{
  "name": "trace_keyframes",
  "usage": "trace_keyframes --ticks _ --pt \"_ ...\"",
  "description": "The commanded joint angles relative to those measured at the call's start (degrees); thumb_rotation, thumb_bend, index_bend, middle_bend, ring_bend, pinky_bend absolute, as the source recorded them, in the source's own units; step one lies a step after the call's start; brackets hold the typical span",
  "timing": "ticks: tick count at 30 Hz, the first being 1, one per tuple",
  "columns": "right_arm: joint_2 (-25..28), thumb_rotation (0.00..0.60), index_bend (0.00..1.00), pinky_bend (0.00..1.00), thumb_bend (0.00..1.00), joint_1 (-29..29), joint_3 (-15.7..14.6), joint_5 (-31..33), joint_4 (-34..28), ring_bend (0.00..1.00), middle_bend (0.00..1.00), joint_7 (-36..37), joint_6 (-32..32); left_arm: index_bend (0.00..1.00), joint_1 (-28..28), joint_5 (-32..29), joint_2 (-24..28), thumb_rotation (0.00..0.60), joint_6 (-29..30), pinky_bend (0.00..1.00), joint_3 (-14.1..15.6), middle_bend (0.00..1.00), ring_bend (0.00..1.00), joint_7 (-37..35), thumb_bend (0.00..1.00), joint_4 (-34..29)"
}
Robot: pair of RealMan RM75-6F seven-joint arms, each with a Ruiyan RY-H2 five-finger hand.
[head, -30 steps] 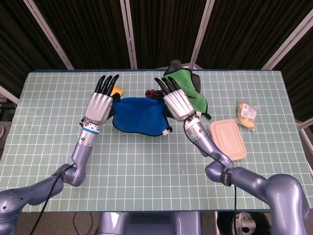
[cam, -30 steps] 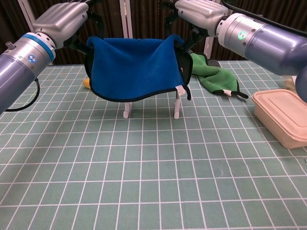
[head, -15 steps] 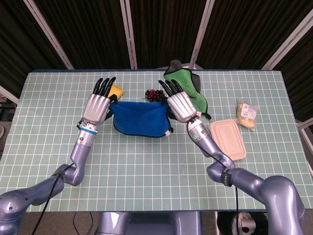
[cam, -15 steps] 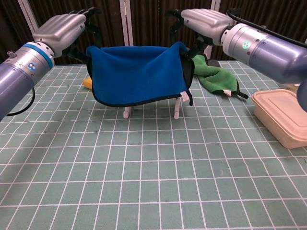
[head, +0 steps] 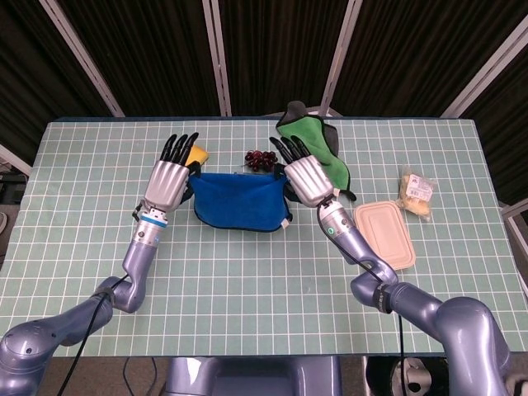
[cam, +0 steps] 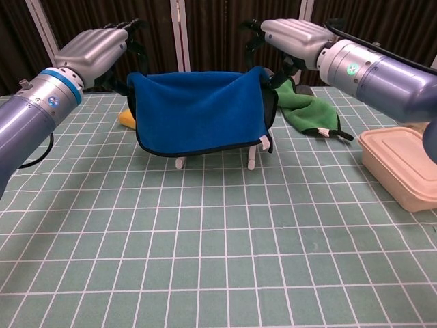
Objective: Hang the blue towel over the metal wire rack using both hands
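The blue towel (head: 238, 206) (cam: 201, 113) hangs draped over the wire rack. Only the rack's white feet (cam: 251, 156) show below the towel's hem. My left hand (head: 167, 176) (cam: 94, 46) is at the towel's top left corner and my right hand (head: 305, 176) (cam: 295, 34) at its top right corner. Each pinches a corner from underneath while its other fingers stretch out straight. The towel's top edge sags a little between the two hands. The pinch points themselves are mostly hidden by the hands.
A green cloth (head: 318, 148) (cam: 304, 109) lies behind the right hand. A yellow object (head: 196, 154) and dark red fruit (head: 262, 157) sit behind the towel. A beige lidded container (head: 384, 233) (cam: 403, 164) and a snack packet (head: 417, 191) are at the right.
Both hands have come down and slightly toward me with the towel. The towel now hangs lower and flatter over the rack, covering more of its legs.
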Motion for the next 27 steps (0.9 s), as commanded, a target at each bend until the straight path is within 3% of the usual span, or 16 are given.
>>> trace_keyframes --ticks 1,4,6,9,15,27 --pt "0.06 0.600 0.51 0.00 0.38 -0.02 -0.38 -0.32 0.26 0.00 0.03 0.90 -0.53 0.42 -0.09 -0.36 -0.27 0.600 -0.72 0.00 -0.01 0.00 0.00 -0.58 0.37 0.26" --pt "0.42 0.600 0.26 0.00 0.22 -0.10 -0.55 -0.60 0.09 0.00 0.01 1.97 -0.76 0.05 -0.13 -0.97 -0.05 0.600 -1.66 0.00 -0.23 0.00 0.00 -0.64 0.16 -0.26" --pt "0.70 0.600 0.17 0.00 0.17 -0.19 -0.60 -0.77 0.08 0.00 0.00 2.22 -0.66 0.00 -0.09 -1.39 0.22 0.600 -2.19 0.00 -0.37 0.00 0.00 -0.45 0.11 -0.80" --pt "1.15 0.600 0.12 0.00 0.16 -0.35 -0.60 -0.83 -0.23 0.00 0.00 2.24 -0.58 0.00 0.01 -1.66 0.65 0.600 -2.31 0.00 -0.49 0.00 0.00 -0.14 0.08 -1.59" --pt "1.97 0.600 0.17 0.00 0.14 -0.84 -0.68 -0.89 -1.31 0.00 0.00 1.97 -0.23 0.00 0.38 -2.06 1.37 0.600 -2.13 0.00 -0.62 0.00 0.00 0.61 0.07 -2.34" --pt "6.38 0.600 0.07 0.00 0.00 -4.18 -2.10 -2.11 -7.14 0.00 0.00 -0.17 2.92 0.00 5.56 -4.54 7.99 0.600 -4.83 0.00 1.66 0.00 0.00 3.15 0.00 -7.80"
